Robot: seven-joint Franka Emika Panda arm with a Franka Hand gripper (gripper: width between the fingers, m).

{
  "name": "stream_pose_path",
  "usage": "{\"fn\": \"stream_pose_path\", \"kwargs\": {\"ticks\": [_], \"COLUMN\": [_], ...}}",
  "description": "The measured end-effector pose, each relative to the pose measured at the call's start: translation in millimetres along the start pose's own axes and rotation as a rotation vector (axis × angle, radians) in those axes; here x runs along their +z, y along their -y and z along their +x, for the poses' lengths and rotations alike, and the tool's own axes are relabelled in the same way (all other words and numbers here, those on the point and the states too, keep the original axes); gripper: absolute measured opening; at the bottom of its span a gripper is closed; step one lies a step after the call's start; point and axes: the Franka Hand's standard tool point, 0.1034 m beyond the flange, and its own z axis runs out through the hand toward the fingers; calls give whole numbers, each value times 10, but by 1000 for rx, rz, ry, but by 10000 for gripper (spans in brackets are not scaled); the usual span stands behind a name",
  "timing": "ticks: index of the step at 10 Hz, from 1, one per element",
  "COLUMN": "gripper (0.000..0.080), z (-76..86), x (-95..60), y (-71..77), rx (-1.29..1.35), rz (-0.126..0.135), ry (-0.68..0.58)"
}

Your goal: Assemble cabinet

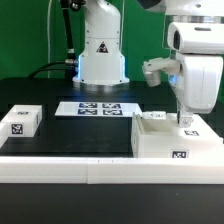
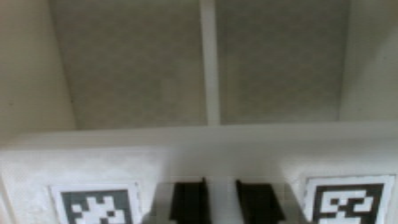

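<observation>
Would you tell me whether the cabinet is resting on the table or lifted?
Resting on the table: the cabinet sits level with its base on the black table, the gripper at its top edge.

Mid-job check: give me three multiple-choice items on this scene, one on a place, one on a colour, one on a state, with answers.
1. The end effector is down at:
A. the cabinet
B. the small block
C. the robot base

2. The table top is:
A. black
B. white
C. green

3. The small block is:
A. held
B. lying free on the table
C. stacked on the cabinet

Answers:
1. A, it hangs low at the cabinet's top, on the exterior view's right.
2. A, the bare surface is black.
3. B, it sits alone on the exterior view's left, nothing holding it.
</observation>
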Motion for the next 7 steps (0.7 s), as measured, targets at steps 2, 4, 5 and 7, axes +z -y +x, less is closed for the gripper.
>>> {"fn": "stream_pose_path", "kwargs": {"ticks": [2,4,5,7], "gripper": [78,274,456,591], "z": [-4,-4,-5,-5], "x": [5,5,6,6], "y": [2,2,2,2], "rx": [0,1,1,1], "rz": [1,1,1,1], "ry": [0,0,0,0]}}
